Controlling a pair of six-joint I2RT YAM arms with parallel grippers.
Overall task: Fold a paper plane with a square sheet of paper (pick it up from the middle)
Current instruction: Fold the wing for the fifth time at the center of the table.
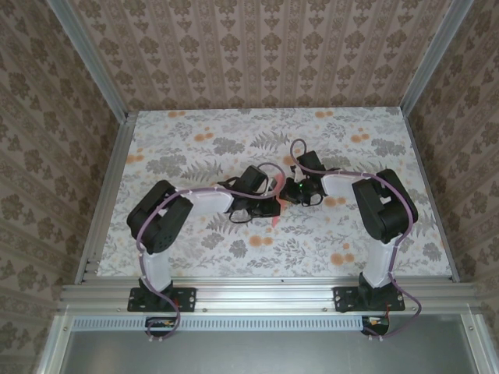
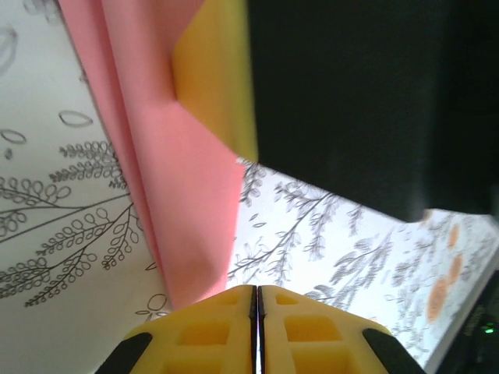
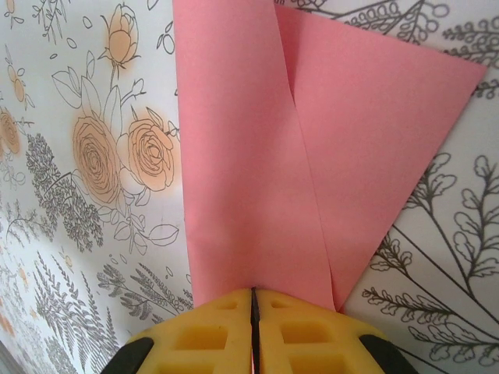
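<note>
- The plane (image 3: 257,156), pink with a long crease, is over mid-table between my two grippers
- My right gripper (image 3: 253,312) is clamped on it, the paper running straight into its closed jaws
- My left gripper (image 2: 256,312) has its jaws pressed together just beside the plane's edge; it may be nipping a corner, I can't tell
- The flower-print table (image 1: 234,132) lies underneath

paper plane (image 3: 257,156): thin pink paper, matt, smooth, crisp creases | surface (image 1: 234,140): smooth printed floral covering, faint sheen | left gripper (image 2: 257,315), right gripper (image 3: 253,323): yellow moulded plastic, matt | frame rails (image 1: 265,292): bare brushed metal | walls (image 1: 265,54): matt patterned covering | arm shells (image 1: 160,218): black plastic, slight gloss
</note>
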